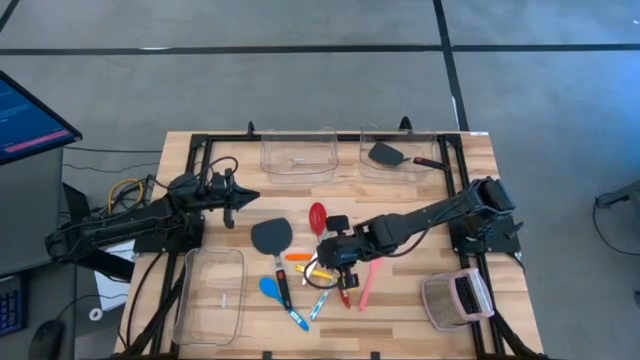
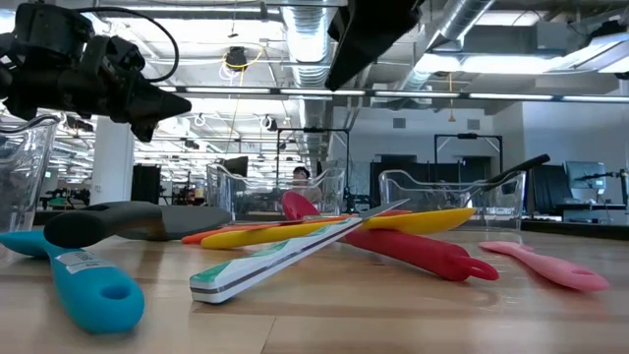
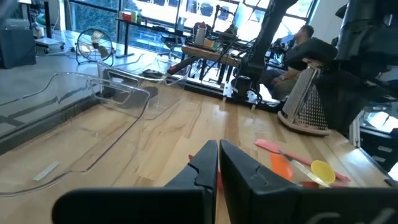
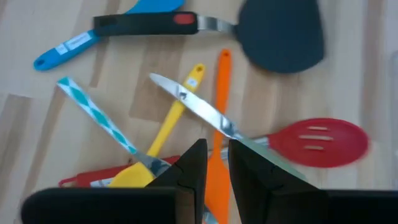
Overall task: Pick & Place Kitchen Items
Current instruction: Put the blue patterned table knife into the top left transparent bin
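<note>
Right gripper [image 1: 338, 262] hangs over the utensil pile at table centre, fingers [image 4: 193, 163] narrowly parted. I cannot tell whether they grip anything; the orange spatula [image 4: 219, 118] runs up between them.

In the pile: knife [image 4: 205, 115] lies across the yellow spoon [image 4: 171, 121] and the red slotted spoon [image 4: 311, 143]. Black turner [image 1: 271, 236] at 9 o'clock of the gripper, blue spoon [image 1: 270, 288] at 8 o'clock, pink spatula [image 1: 368, 280] at 4 o'clock.

Second black turner [image 1: 388, 154] sits in the far right bin [image 1: 400, 172].

Left gripper [image 1: 232, 196] waits at the table's left, fingers closed, empty.
</note>
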